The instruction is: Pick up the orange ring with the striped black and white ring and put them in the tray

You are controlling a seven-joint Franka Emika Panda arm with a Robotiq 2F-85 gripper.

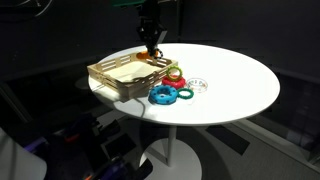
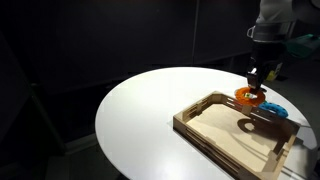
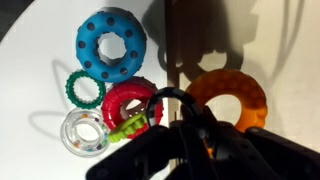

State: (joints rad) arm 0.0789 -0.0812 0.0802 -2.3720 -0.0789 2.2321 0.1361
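My gripper (image 1: pixel 152 42) is shut on the orange ring (image 3: pixel 232 98) and holds it in the air over the far corner of the light wooden tray (image 2: pixel 200 126). The ring shows orange under the fingers in both exterior views (image 2: pixel 247 96). In the wrist view a thin dark ring (image 3: pixel 160 97) hangs at the fingers (image 3: pixel 205 142) beside the orange ring; its stripes do not show. The tray (image 1: pixel 105 72) looks empty.
Other rings lie on the white round table beside the tray: a blue studded ring (image 3: pixel 111 45), a small green ring (image 3: pixel 86 89), a red ring (image 3: pixel 130 102), a clear ring (image 3: pixel 82 132) and a lime piece (image 3: pixel 128 127). The blue ring also shows in both exterior views (image 1: pixel 160 95).
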